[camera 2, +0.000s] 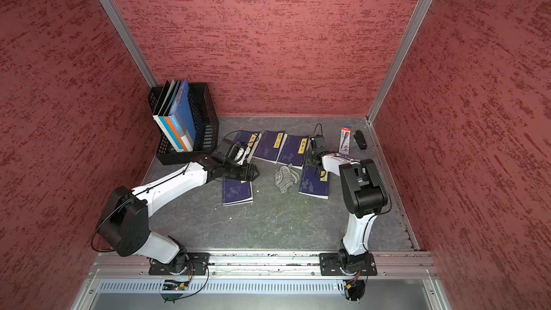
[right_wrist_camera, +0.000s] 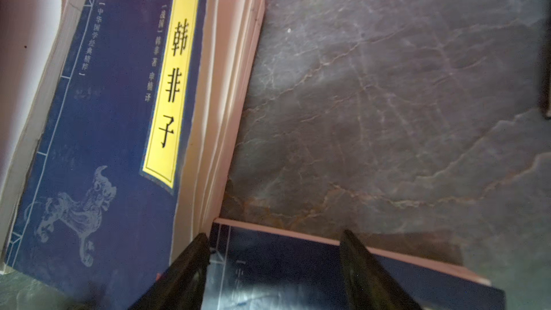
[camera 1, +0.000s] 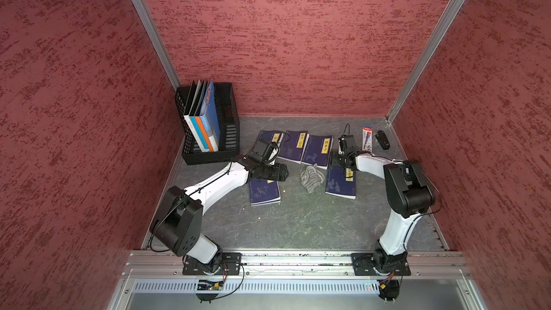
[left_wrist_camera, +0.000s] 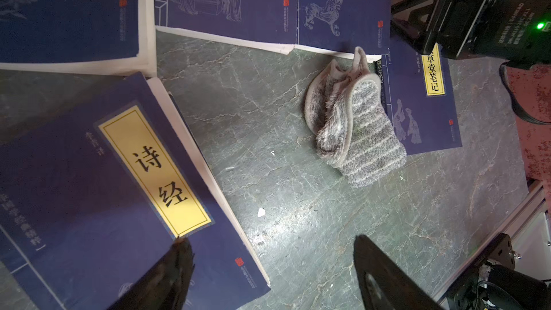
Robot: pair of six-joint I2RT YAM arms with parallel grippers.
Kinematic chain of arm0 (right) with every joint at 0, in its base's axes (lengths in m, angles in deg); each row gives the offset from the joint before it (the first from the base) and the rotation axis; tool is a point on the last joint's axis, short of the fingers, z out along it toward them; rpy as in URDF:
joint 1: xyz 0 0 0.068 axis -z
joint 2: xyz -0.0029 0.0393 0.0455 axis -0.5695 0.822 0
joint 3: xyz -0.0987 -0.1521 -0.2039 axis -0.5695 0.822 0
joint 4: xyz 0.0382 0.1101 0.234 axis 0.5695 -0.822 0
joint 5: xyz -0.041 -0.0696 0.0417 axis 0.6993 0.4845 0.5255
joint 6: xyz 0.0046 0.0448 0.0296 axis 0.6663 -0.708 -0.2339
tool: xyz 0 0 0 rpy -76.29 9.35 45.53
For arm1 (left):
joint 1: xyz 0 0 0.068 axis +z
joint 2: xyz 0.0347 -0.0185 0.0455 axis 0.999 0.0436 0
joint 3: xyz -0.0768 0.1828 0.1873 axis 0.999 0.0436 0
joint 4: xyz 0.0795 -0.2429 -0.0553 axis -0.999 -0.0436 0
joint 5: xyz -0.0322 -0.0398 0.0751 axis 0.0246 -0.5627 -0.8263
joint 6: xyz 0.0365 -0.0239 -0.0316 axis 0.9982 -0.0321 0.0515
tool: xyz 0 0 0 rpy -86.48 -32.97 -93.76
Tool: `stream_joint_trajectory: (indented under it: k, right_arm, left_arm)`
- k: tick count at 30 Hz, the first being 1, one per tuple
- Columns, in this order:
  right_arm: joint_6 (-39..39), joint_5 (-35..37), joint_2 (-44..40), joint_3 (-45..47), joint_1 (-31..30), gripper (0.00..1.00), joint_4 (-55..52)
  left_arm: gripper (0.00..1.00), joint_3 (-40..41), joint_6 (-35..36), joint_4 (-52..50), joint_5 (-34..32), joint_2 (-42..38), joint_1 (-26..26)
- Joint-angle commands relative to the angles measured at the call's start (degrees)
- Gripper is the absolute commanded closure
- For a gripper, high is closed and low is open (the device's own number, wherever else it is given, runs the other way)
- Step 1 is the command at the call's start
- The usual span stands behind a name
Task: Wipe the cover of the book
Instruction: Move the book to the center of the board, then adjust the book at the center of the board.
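Book (left_wrist_camera: 89,189) lies partly under left claw (left_wrist_camera: 271,243), seemingly untouched; cloth (left_wrist_camera: 354,120) apart.

Dim wrist views, soft blur, wide-angle distortion

Cannot see the far end of the near-left book (camera 1: 265,194) in both top views, covered by the left end effector (camera 1: 282,173). Cannot read the print on the small white box (camera 1: 367,138) or identify the black object (camera 1: 382,140) beside it. Cannot tell the title of the right-hand book (right_wrist_camera: 298,266) under the right end effector (right_wrist_camera: 274,237), blurred and edge-cropped in the right wrist view.
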Motion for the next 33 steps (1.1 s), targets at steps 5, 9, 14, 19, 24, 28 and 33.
stream_joint_trajectory:
  k: [5, 9, 14, 19, 24, 28, 33]
  right_arm:
    - [-0.36, -2.57, 2.44, 2.35, 0.40, 0.31, -6.66]
    - [-0.80, -3.94, 0.31, 4.85, 0.17, 0.32, -7.27]
    - [-2.33, -4.79, -4.02, 9.54, -1.15, 0.33, -6.75]
    - [-5.49, -5.58, -8.09, 14.51, -5.53, 0.34, -6.27]
    - [-8.47, -5.37, -13.60, 18.51, -9.59, 0.33, -4.63]
    - [-9.97, 0.46, -20.23, 17.62, -9.70, 0.30, -7.62]
    - [-12.02, 7.99, -24.12, 13.75, -9.69, 0.28, -16.65]
  left_arm:
    - [0.14, 0.49, 0.64, 0.05, -0.19, -1.67, 0.51]
    - [0.14, 0.24, 0.55, 0.34, 0.20, -1.34, 0.54]
    - [0.14, 0.37, 0.39, 0.66, 0.33, -1.31, 0.48]
    - [0.14, 0.63, 0.07, 1.10, 0.67, -0.93, 0.39]
    - [0.14, 0.85, -0.11, 1.46, 0.90, -0.22, -0.16]
    - [0.14, 0.75, -0.39, 1.64, 0.91, 0.25, -1.03]
    - [0.14, 0.86, -0.42, 1.86, 1.20, 0.94, -3.04]
